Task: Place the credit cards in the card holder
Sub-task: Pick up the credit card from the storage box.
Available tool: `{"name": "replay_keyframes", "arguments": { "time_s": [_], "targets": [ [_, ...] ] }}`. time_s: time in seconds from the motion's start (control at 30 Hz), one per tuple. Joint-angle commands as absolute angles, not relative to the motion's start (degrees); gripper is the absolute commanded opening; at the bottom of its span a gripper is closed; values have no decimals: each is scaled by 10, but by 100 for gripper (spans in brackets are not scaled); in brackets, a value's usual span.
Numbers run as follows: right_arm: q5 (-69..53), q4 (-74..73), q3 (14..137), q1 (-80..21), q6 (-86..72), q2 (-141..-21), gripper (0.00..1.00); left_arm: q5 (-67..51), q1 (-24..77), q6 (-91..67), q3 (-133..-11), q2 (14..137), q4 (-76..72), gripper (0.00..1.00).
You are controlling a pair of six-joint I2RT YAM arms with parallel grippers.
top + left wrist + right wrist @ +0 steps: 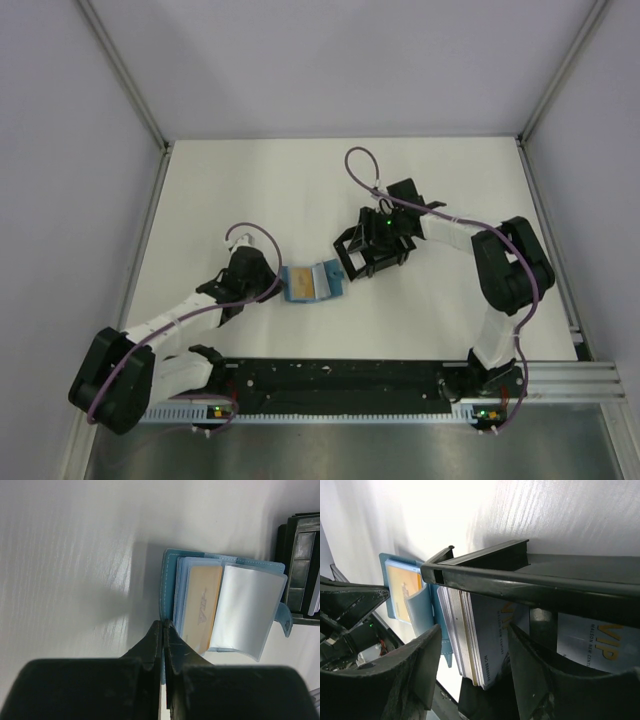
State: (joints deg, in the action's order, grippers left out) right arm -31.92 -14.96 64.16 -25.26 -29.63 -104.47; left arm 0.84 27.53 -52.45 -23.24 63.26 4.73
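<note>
The teal-blue card holder (312, 281) lies open on the white table, with an orange-yellow card (202, 605) in one clear sleeve and a shiny sleeve (245, 612) curling up beside it. My left gripper (164, 626) is shut on the holder's near left edge. A stack of white and silver-grey credit cards (477, 640) stands on edge in the black tray (520, 577). My right gripper (475, 655) is open inside the tray, one finger on each side of the stack. The holder also shows in the right wrist view (395, 587), just beyond the tray.
The black tray (362, 250) sits right of the holder, almost touching its strap. It also shows in the left wrist view (300, 565). Another white VIP card (597, 640) lies in the tray's further compartment. Grey walls stand on three sides of the table.
</note>
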Motion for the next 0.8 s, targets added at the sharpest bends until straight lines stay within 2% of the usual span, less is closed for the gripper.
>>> {"name": "replay_keyframes", "arguments": {
  "time_s": [0.0, 0.17, 0.4, 0.77],
  "targets": [
    [-335, -124, 641, -255, -293, -1032, 51, 3, 273, -522, -250, 634, 27, 0],
    [-345, -123, 641, -254, -295, -1021, 44, 4, 273, -520, -250, 635, 26, 0],
    [-351, -123, 641, -254, -296, -1010, 42, 3, 273, -521, -250, 635, 25, 0],
    [-351, -123, 640, -254, -298, -1005, 32, 3, 272, -520, -249, 637, 22, 0]
  ]
}}
